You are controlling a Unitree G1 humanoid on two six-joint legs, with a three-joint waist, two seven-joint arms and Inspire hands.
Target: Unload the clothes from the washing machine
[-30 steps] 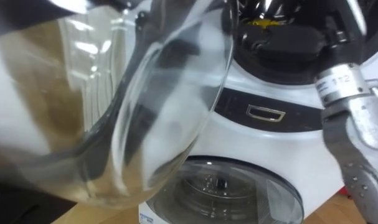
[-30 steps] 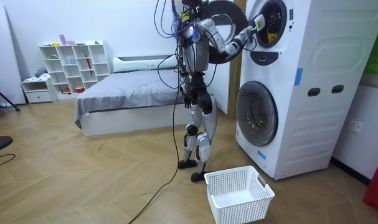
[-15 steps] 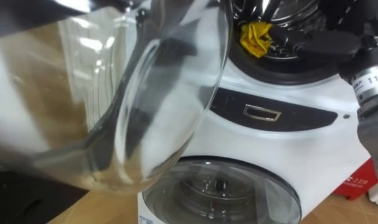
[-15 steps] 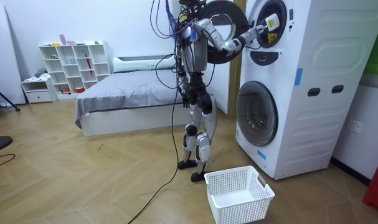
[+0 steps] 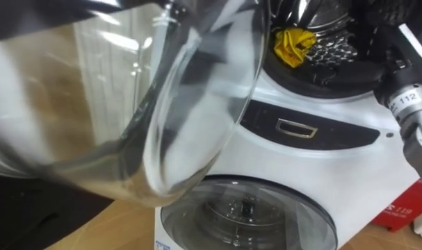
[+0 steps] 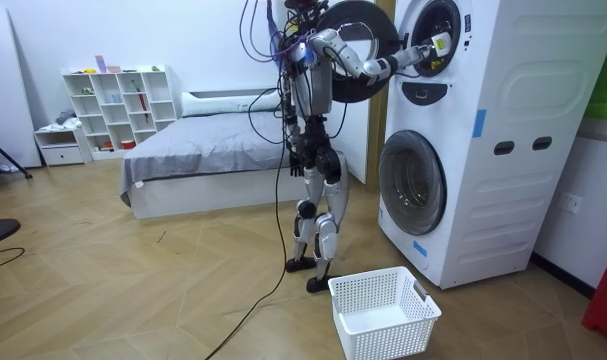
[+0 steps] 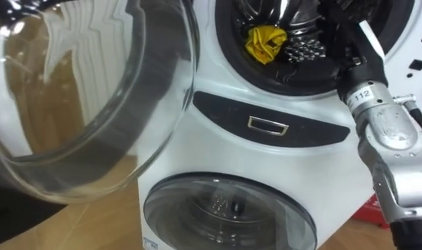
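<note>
The right hand (image 7: 346, 38) is inside the upper washing machine's drum (image 7: 304, 50); it is open. The yellow cloth (image 7: 265, 40) lies near its left, apart.

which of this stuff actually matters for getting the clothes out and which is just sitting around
For the job:
yellow cloth in the upper drum
open glass door
right hand, inside that drum
white basket on the floor

Just lying about:
bed
white shelf
lower door, shut
</note>
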